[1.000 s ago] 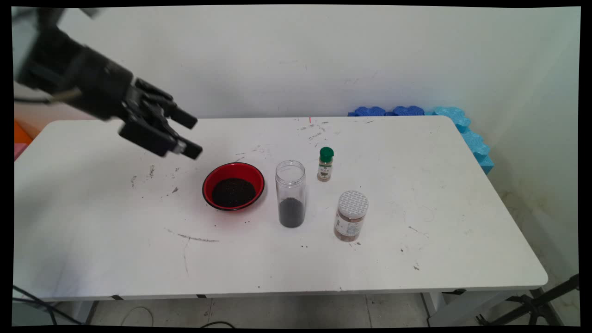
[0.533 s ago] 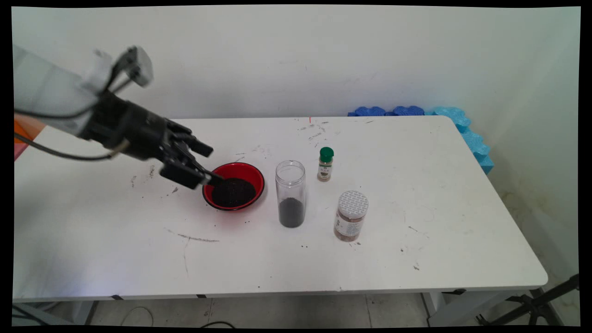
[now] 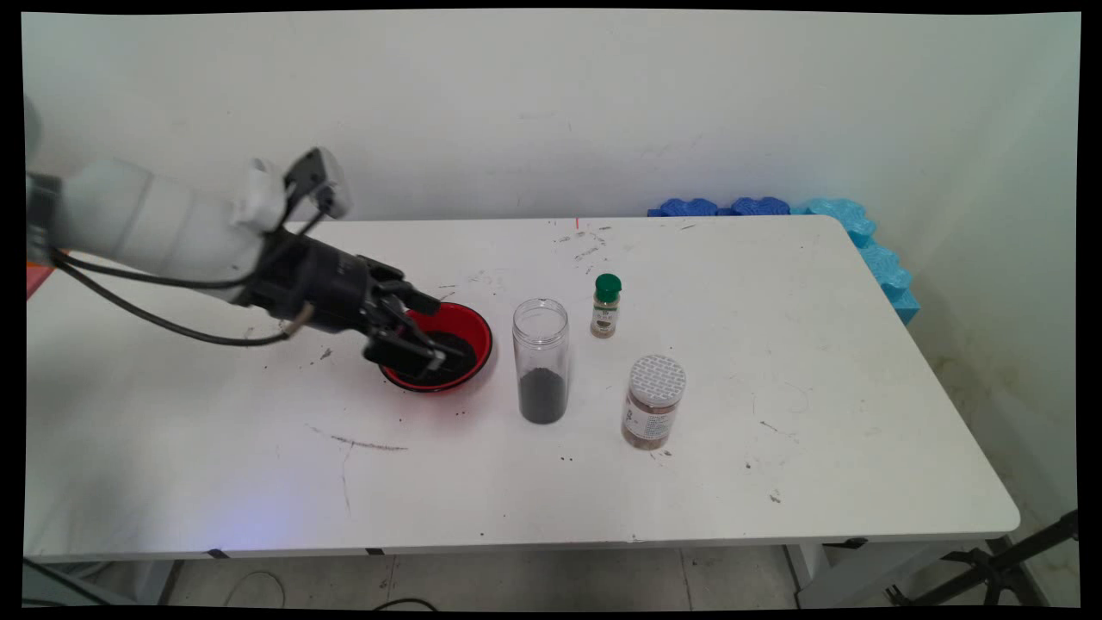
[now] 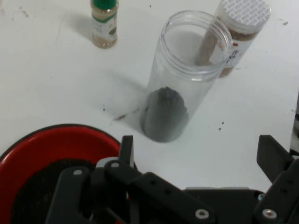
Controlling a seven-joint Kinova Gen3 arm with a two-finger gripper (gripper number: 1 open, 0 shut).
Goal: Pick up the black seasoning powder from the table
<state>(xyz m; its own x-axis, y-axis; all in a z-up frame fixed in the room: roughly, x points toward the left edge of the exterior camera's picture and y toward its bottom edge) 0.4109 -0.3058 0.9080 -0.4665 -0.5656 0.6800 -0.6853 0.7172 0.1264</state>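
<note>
Gripper (image 3: 428, 331) spread wide over left side of red bowl (image 3: 469, 323) of dark grains, one finger (image 4: 125, 150) at the rim, holding nothing, clear jar (image 3: 541, 360) just right of bowl, spice bottle (image 3: 606, 306) farther right.

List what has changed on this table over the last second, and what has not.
The end effector came down from above the table's left part and moved rightward to the red bowl; it is open, one finger over the dark grains. It has taken hold of nothing. The bowl, the clear jar, the green-capped bottle and the white-lidded jar stayed put.
</note>
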